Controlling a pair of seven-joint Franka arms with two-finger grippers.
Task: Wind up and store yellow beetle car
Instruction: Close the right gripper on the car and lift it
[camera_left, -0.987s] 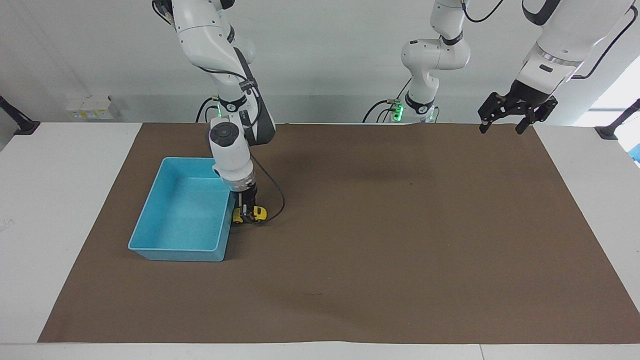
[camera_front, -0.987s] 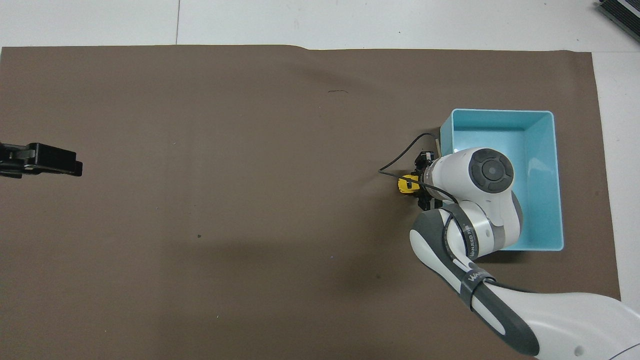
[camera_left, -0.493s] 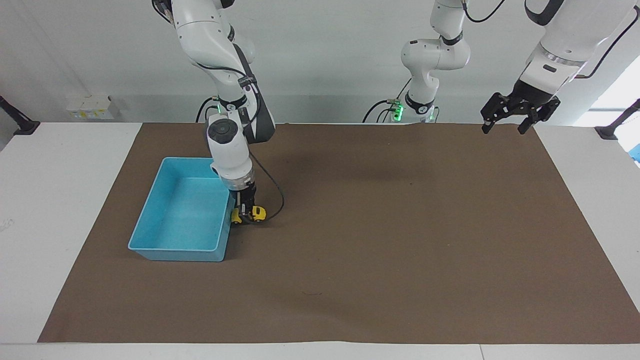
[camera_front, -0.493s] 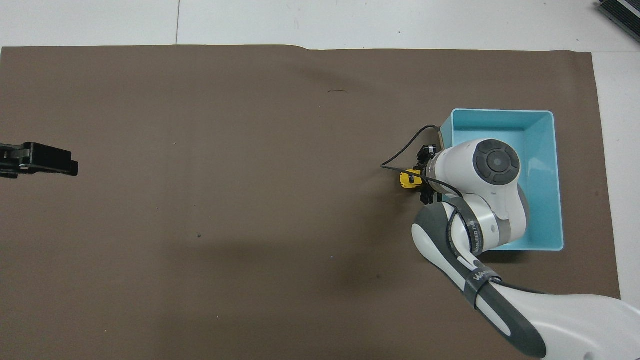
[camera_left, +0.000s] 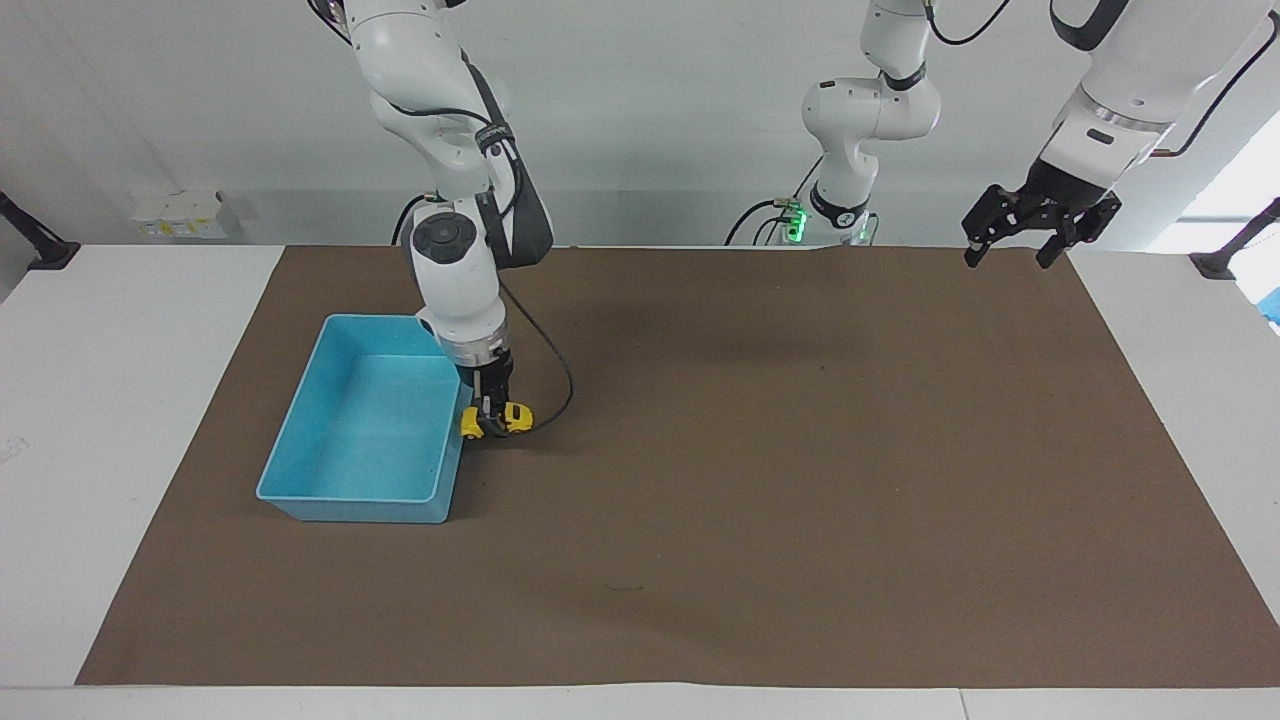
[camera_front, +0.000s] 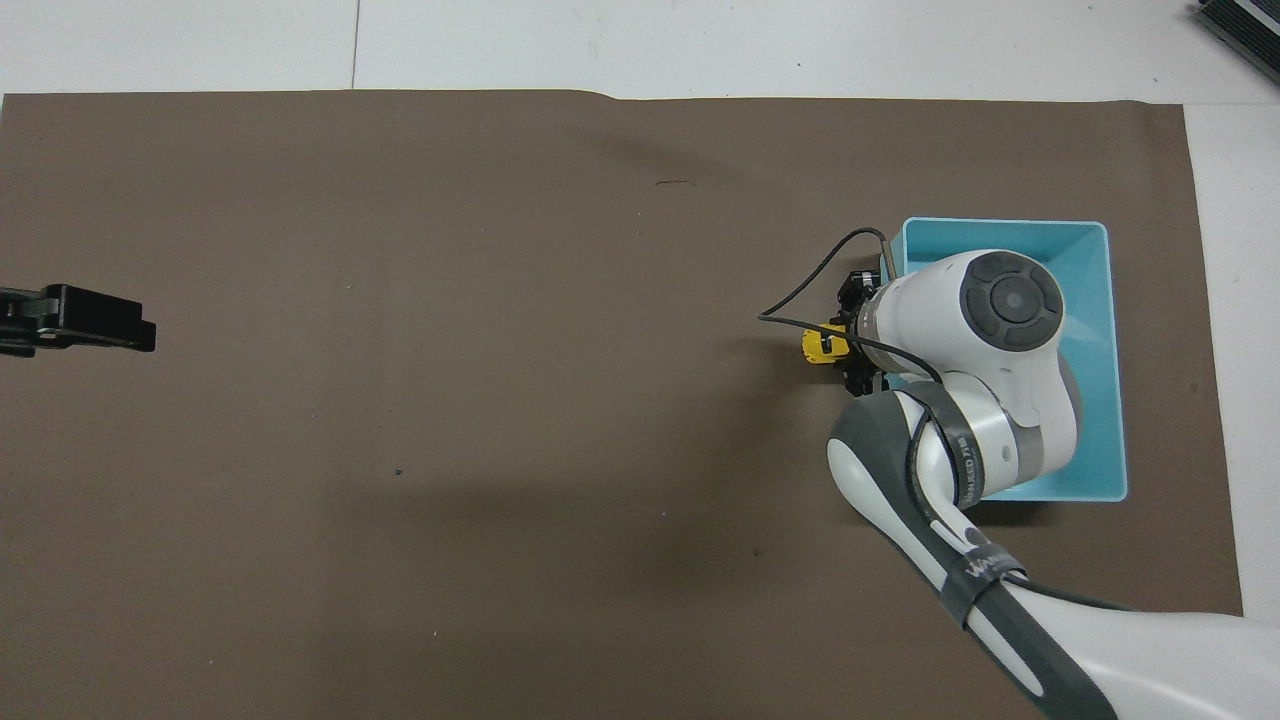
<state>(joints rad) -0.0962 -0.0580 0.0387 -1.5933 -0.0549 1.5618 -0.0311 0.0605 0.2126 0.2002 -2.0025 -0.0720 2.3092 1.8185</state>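
though the right claw (camera_left: 492, 424) grips it, the yellow beetle car (camera_left: 514, 416) half shows.

white table (camera_left: 120, 400) carries brown mat (camera_left: 760, 500); blue bin (camera_left: 300, 500) sits on mat, toward right arm's end.

Two high, distant cameras, half a turn apart.
We face the robots across the table in one and look steeply down from their end in the other; both share the brown mat (camera_left: 760, 480) and blue bin (camera_front: 1095, 300).

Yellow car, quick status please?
Right gripper shut on the yellow beetle car, beside the blue bin. Left gripper waits, open. Nothing in the way.
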